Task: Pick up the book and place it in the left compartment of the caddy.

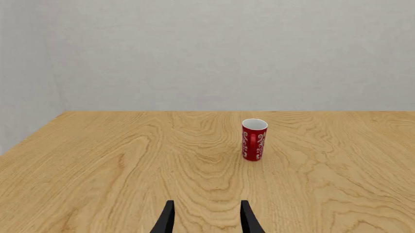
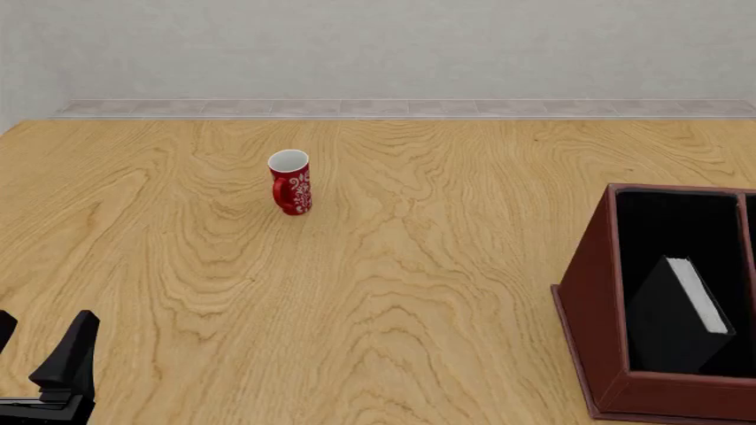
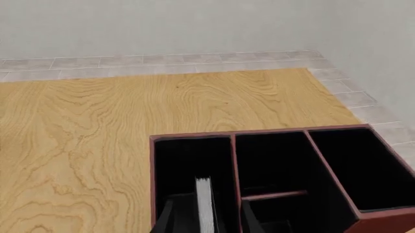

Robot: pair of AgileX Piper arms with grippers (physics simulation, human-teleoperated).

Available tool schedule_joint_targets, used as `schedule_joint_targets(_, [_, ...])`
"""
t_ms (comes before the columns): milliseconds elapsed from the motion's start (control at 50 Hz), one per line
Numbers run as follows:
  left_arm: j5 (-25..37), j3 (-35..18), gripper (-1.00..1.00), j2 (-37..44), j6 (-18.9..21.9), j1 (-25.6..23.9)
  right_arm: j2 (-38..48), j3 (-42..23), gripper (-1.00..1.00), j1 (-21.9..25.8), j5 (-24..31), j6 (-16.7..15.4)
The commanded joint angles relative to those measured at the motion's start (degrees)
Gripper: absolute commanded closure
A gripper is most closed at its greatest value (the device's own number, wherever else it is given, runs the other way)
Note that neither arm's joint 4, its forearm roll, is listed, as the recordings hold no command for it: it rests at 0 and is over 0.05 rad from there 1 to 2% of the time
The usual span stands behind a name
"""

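On my front view the book [image 2: 679,314] leans tilted inside the left compartment [image 2: 679,235] of the caddy [image 2: 587,319], which sits at the lower right of the frame and is cut off by the right edge. The right wrist view gives me what the front one does not: the caddy [image 3: 153,179] from above, its near part cut off by the bottom edge, three sections side by side across its far half and a short divider lower down, with the book's pale page edges [image 3: 205,204] standing in the leftmost section [image 3: 191,165]. There the right gripper [image 3: 204,218] shows two dark fingers apart at the bottom edge, one each side of the page edges; I cannot tell whether they touch the book. That gripper does not appear on my front view

The left gripper [image 2: 42,359] sits at the lower left corner of the front view, and its wrist view [image 1: 206,218] shows the fingers spread with bare table [image 1: 97,160] between them. A red mug [image 2: 290,182] stands upright at upper centre-left, well apart from the caddy, with wide wood around it
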Motion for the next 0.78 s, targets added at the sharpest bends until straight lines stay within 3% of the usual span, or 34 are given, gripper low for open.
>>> schedule_joint_targets(20, [0.00, 0.00, -1.00, 0.00, -0.01, 0.01, -0.16, -4.15, -1.00, 0.01, 1.70, -0.80])
schedule_joint_targets(780, [0.00, 0.00, -1.00, -0.06, -0.01, 0.04, 3.64, -11.27, -1.00, 0.91, -1.61, -1.40])
